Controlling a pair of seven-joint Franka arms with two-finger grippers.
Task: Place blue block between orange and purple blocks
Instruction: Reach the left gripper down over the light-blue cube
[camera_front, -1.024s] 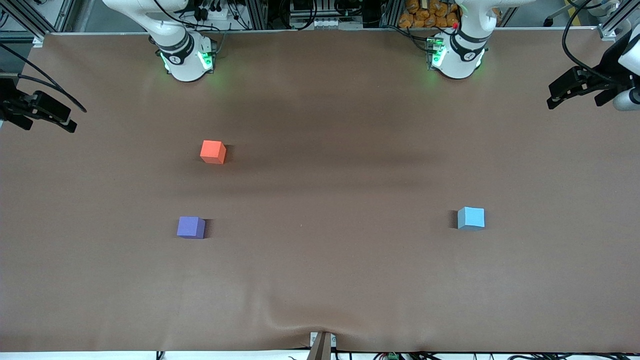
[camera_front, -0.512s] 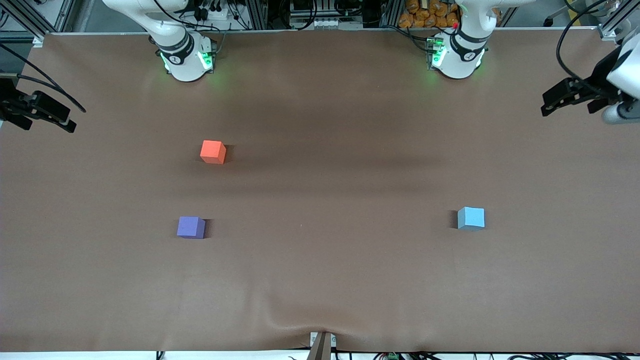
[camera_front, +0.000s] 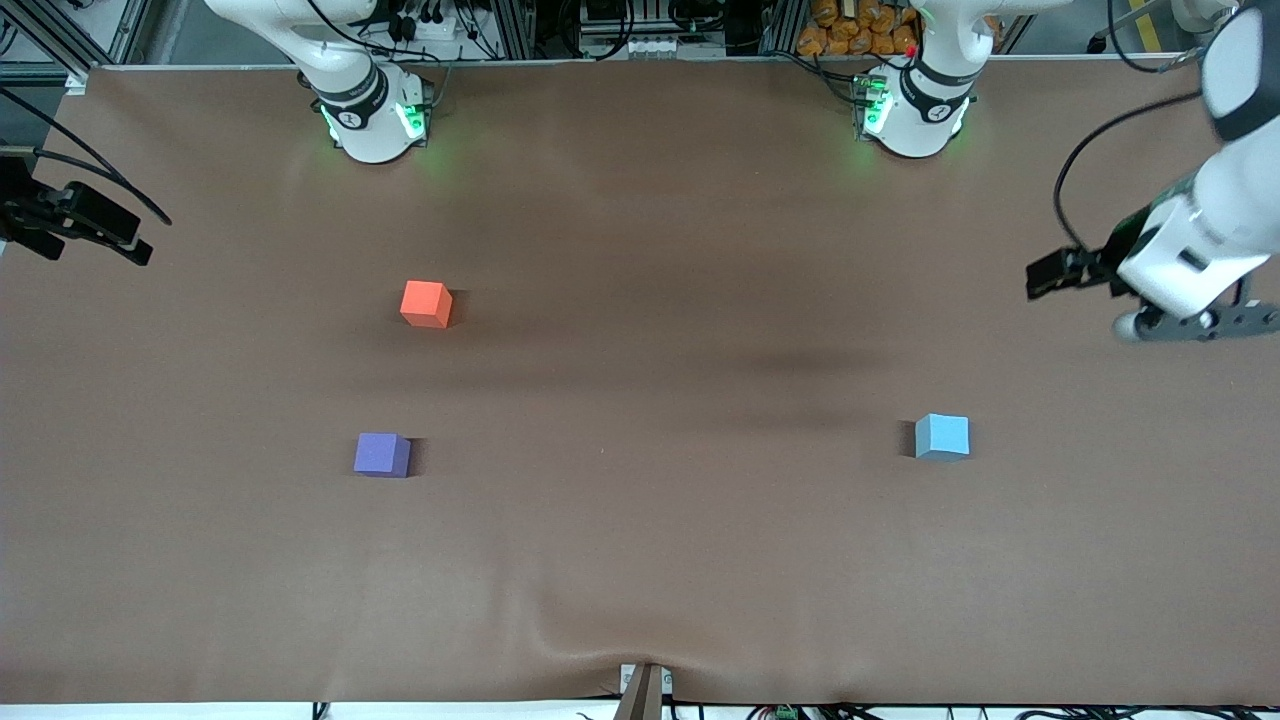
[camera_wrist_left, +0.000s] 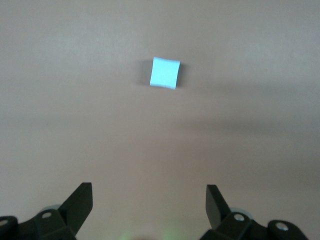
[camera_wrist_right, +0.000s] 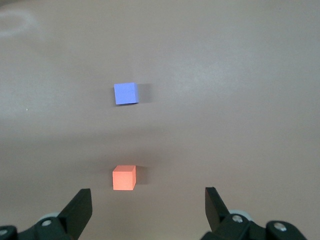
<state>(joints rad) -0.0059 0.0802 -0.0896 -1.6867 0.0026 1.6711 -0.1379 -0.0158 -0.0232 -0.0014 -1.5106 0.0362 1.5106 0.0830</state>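
Observation:
The blue block (camera_front: 942, 437) sits on the brown table toward the left arm's end; it also shows in the left wrist view (camera_wrist_left: 165, 73). The orange block (camera_front: 426, 304) and the purple block (camera_front: 382, 455) sit apart toward the right arm's end, the purple one nearer to the front camera; both show in the right wrist view, orange (camera_wrist_right: 124, 177) and purple (camera_wrist_right: 125, 93). My left gripper (camera_front: 1047, 275) hangs open and empty above the table, off to the side of the blue block (camera_wrist_left: 149, 187). My right gripper (camera_front: 130, 248) waits open and empty at the table's end (camera_wrist_right: 148, 190).
The brown cloth (camera_front: 640, 540) covers the whole table and wrinkles near its front edge (camera_front: 590, 640). A small bracket (camera_front: 643, 690) stands at the front edge. The arm bases (camera_front: 370, 115) (camera_front: 915, 110) stand along the table edge farthest from the front camera.
My left arm has swung down over the table toward the blue block, its gripper lower and nearer the block. The right arm and all three blocks have not moved.

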